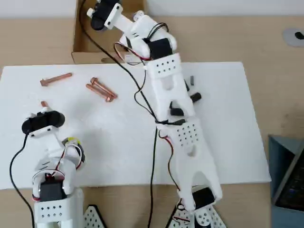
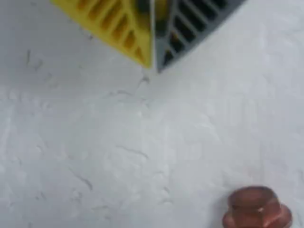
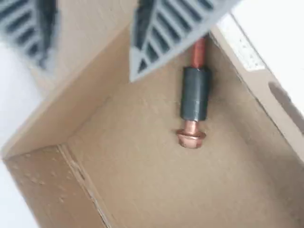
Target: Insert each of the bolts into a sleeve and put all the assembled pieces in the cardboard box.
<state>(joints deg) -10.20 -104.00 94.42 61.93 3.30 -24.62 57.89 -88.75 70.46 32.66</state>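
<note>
Counted four copper flanged bolts (image 1: 56,79) near white sheet's (image 1: 228,142) far-left corner, one black-sleeved bolt (image 3: 194,102) in cardboard box (image 3: 33,185); found left claw (image 2: 153,66) clenched empty, right claw (image 3: 90,69) released.

Light wooden tabletop (image 1: 278,61) beneath a white sheet (image 1: 118,142), a grey round grommet (image 1: 294,36) near its far edge

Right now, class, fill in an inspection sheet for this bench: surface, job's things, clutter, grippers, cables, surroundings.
Surface: white mat on a wooden table.
Job's things: one sleeved bolt lying in the cardboard box; four bare bolts and loose dark sleeves on the mat.
Clutter: nothing seen.
Grippers: left gripper shut, empty, over the mat near a bolt head; right gripper open over the box.
Cables: black cables cross the mat.
Surroundings: laptop at the table's edge.
</note>
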